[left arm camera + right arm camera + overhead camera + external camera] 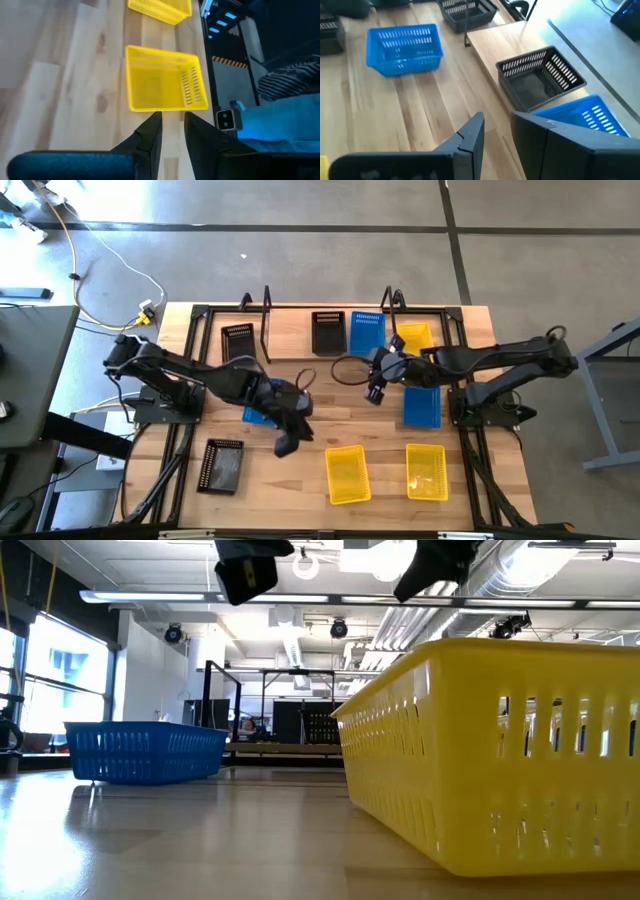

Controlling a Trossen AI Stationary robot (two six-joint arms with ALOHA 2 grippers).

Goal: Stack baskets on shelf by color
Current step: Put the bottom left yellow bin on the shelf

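Dark left gripper (172,131) jaws narrowly parted, seemingly empty

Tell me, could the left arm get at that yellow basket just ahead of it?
Probably yes. The left gripper hangs empty, fingers slightly apart, pointing at the yellow basket, with only bare table between them and nothing on the basket.

A grey concrete floor (300,250) with dark seams surrounds the slatted wooden table (300,490). A yellow cable (75,240) trails across it at far left. Beyond, bright windows (60,680), white ceiling ducts (560,580) and strip lights (190,598).
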